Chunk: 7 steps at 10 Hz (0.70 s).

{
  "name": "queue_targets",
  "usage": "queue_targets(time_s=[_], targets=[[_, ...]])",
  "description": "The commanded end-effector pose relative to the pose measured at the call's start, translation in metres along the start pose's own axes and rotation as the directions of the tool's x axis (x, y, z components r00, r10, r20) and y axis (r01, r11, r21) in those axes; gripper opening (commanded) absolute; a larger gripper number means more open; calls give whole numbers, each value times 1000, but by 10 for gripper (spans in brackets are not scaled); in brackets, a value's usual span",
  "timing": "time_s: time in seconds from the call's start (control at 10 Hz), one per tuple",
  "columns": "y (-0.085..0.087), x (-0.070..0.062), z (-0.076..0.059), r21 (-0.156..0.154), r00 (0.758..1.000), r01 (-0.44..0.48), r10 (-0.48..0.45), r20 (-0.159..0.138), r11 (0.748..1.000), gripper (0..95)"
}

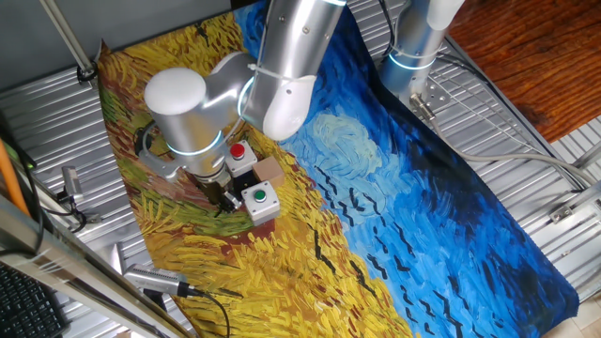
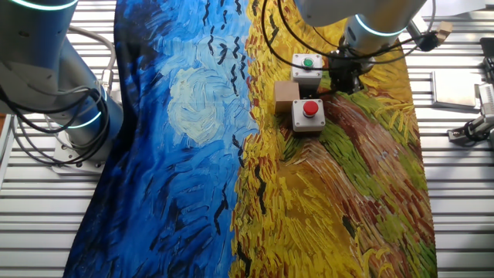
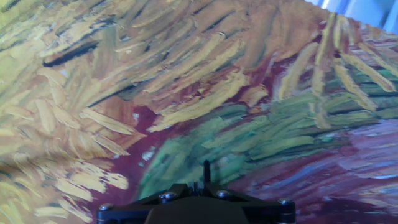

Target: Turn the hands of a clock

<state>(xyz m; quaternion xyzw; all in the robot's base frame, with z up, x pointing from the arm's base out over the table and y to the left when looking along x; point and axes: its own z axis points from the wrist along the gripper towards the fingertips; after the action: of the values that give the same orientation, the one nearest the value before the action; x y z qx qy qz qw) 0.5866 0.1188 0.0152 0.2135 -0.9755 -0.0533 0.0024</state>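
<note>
Fingers: we saw the gripper [image 2: 343,79] low over the painted cloth [image 2: 193,139]; we could not tell its opening.
Clock: we found none visible.
Beside fingers: green-button box [image 2: 307,67], red-button box [image 2: 309,115], a gap between them.

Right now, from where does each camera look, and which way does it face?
One fixed view: high, looks down on the painted cloth, arm, gripper, green button box.
Other fixed view: opposite side, same green button box, red button box.
Hand view: looks along the fingers at cloth only.
Both fixed views share both boxes.

Probably a robotics lab — slatted aluminium table [image 1: 526,160], cabling [image 2: 35,116].
</note>
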Motion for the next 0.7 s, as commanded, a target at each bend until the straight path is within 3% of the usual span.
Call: queue_targets(time_s=[0.1, 0.7], targets=[[-2, 1, 0, 1, 1000, 2, -2, 1, 1000, 0], [-2, 0, 2, 6, 1000, -9, 9, 1, 1000, 0]])
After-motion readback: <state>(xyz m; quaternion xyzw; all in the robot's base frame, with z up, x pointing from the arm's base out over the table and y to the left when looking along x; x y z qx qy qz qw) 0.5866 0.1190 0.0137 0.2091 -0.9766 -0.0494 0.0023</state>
